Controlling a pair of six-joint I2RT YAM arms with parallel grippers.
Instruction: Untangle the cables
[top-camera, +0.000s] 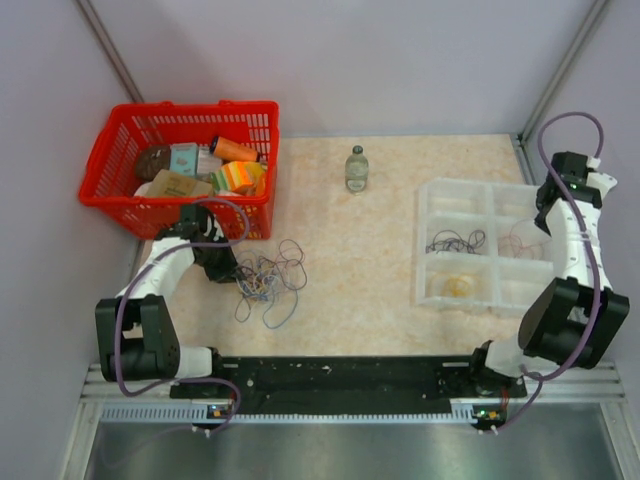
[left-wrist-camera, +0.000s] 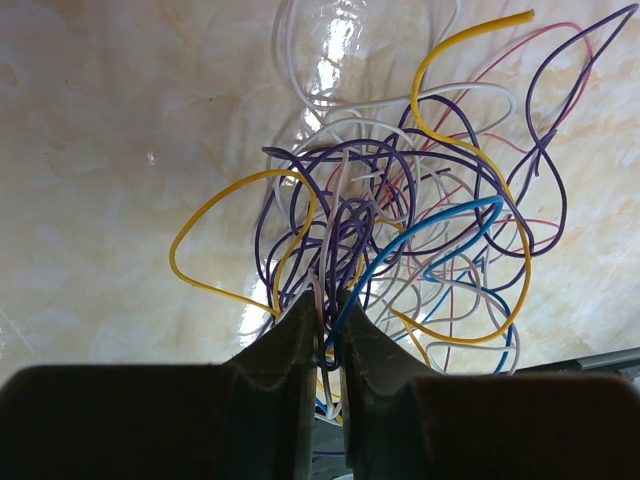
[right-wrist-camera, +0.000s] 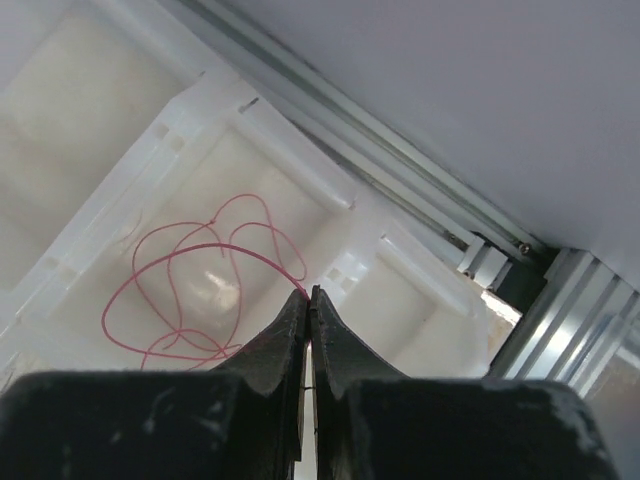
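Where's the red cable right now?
Right side of the table: the red cable lies looped in a right-hand compartment of the clear tray, one end pinched in the shut right end effector.

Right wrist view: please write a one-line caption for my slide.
Shut jaws pinch the end of a red cable looped inside one compartment of the clear tray.

On the bench (top-camera: 380, 300), a basket (top-camera: 190, 108) sits at the far left with packets (top-camera: 185, 165) in it. Just in front of it lie the cables (top-camera: 270, 275) in a tangle, with the left hand (left-wrist-camera: 328, 300) at their left edge. A bottle (top-camera: 357, 168) stands at the far middle. A divided tray (top-camera: 418, 250) lies on the right. A single cable (right-wrist-camera: 215, 245) lies in the right compartment of its middle row, under the right hand (right-wrist-camera: 309, 295).
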